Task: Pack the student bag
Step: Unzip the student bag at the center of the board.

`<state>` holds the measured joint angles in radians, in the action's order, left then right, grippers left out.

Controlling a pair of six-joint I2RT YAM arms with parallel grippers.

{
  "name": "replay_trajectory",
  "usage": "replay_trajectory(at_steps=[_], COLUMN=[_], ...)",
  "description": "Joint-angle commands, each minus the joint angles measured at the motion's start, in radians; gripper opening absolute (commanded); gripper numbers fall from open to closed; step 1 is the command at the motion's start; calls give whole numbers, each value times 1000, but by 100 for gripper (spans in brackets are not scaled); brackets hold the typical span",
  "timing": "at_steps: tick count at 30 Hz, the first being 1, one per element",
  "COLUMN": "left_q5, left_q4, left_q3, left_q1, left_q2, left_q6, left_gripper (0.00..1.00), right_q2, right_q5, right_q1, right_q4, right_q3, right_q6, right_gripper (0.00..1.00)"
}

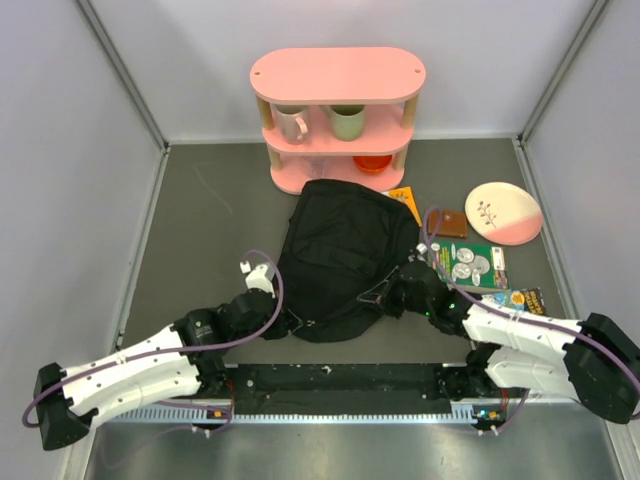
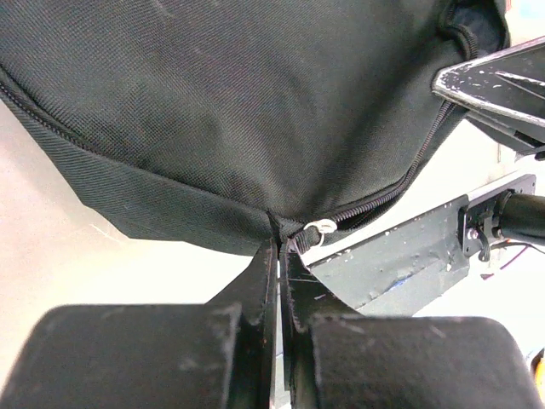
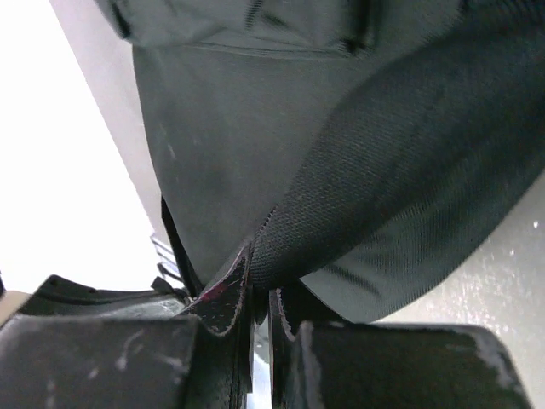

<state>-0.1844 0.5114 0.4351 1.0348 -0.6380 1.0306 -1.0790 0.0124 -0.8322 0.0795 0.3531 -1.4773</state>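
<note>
The student bag (image 1: 345, 255) is a floppy black backpack lying flat in the middle of the table, in front of the pink shelf. My left gripper (image 1: 283, 323) is shut on the bag's near left edge; in the left wrist view (image 2: 281, 243) its fingers pinch the fabric beside the zipper end with its white pull ring (image 2: 322, 227). My right gripper (image 1: 393, 296) is shut on a fold of black fabric (image 3: 383, 187) at the bag's near right edge, seen close in the right wrist view (image 3: 260, 285).
A pink shelf (image 1: 338, 120) at the back holds two mugs and an orange bowl. Right of the bag lie an orange book (image 1: 405, 200), a brown wallet (image 1: 448, 223), a green packet (image 1: 468, 265), a small dark packet (image 1: 522, 299) and a pink-white plate (image 1: 503, 212).
</note>
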Motion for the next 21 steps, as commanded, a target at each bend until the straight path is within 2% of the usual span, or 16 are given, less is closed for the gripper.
replay_trajectory(at_steps=[1, 3, 6, 10, 14, 17, 21], left_q5=[-24, 98, 209, 195, 212, 194, 161], left_q4=[108, 3, -56, -54, -83, -86, -114], left_q3=[-15, -38, -62, -35, -1, 46, 100], left_q1=[1, 2, 16, 71, 105, 160, 206], left_q2=[6, 1, -12, -3, -14, -70, -176], left_q6=[4, -30, -69, -82, -104, -124, -156], left_gripper=[0, 0, 0, 0, 0, 0, 0], right_q2=[31, 22, -19, -18, 43, 44, -8], right_q5=[-159, -163, -103, 10, 49, -1, -139], right_q1=[51, 58, 58, 53, 18, 18, 22], right_q4=[-112, -174, -228, -213, -277, -352, -357], right_q3=[104, 139, 199, 184, 196, 237, 283], right_q6=[371, 507, 711, 857, 1027, 1069, 1104], right_gripper=[0, 0, 0, 0, 0, 0, 0])
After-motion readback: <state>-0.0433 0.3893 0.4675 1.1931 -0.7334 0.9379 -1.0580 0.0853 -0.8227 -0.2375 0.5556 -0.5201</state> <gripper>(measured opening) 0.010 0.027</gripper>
